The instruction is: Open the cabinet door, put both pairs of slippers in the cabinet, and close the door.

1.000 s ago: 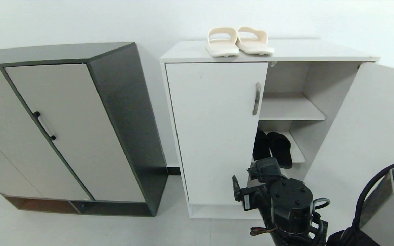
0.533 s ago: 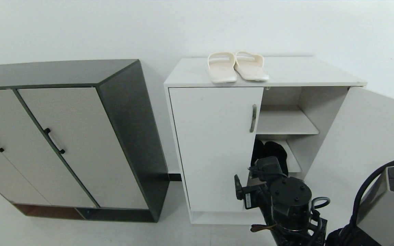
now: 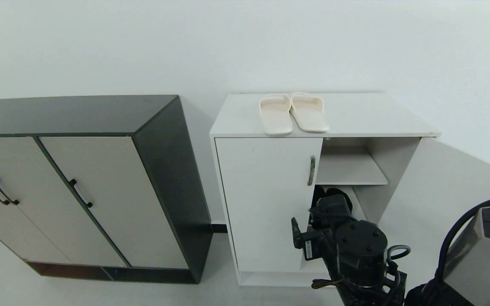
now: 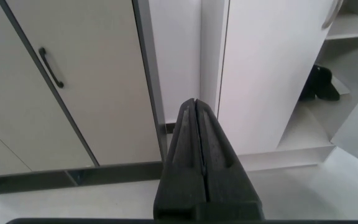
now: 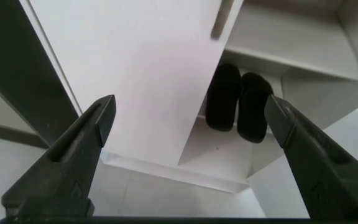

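head view is showing the white cabinet (image 3: 368, 114) with its right side standing open and its left door (image 3: 266, 199) shut. the cream slippers (image 3: 292, 112) are lying side by side on its top. the black slippers (image 5: 238, 104) are sitting on the lower shelf inside. the left gripper (image 4: 196, 106) is facing the gap beside the dark cabinet (image 3: 164, 170), jaws pressed together. the right gripper (image 5: 190, 112) is facing the black slippers, jaws spread wide.

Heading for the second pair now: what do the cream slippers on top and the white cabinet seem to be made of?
The cream slide slippers look like matte moulded foam or rubber: thick one-piece soles and straps. The white cabinet is probably smooth laminated board: flat thin-edged panels. Its grey bar handle seems brushed metal, though uncertain.
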{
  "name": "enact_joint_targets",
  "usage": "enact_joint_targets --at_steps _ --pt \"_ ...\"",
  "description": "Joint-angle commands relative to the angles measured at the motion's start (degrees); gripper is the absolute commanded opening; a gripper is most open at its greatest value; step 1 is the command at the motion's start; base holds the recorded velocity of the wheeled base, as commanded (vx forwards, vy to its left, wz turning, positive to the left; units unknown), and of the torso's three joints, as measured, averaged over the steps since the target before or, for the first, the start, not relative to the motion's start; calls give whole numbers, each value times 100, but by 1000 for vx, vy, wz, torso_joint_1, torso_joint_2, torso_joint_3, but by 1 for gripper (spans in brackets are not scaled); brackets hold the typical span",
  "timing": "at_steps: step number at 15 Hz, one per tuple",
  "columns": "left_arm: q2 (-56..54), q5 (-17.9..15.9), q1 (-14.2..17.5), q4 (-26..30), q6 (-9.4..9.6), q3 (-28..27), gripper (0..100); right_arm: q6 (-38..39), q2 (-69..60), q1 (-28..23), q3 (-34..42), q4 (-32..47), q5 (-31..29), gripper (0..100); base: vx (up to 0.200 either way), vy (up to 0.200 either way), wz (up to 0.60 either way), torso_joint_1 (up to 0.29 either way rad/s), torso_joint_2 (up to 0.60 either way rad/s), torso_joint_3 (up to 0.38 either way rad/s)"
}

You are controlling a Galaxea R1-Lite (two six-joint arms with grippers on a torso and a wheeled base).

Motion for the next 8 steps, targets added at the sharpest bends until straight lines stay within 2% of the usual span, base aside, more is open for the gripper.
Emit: enact_joint_targets --at_steps 1,8 --pt "0 -2 1 2 -1 7 0 -2 11 -33 0 -2 0 100 0 0 0 207 -520 -305" --pt "0 7 1 2 -19 -1 0 -99 20 -68 -9 -19 70 100 0 0 0 230 -544 -310"
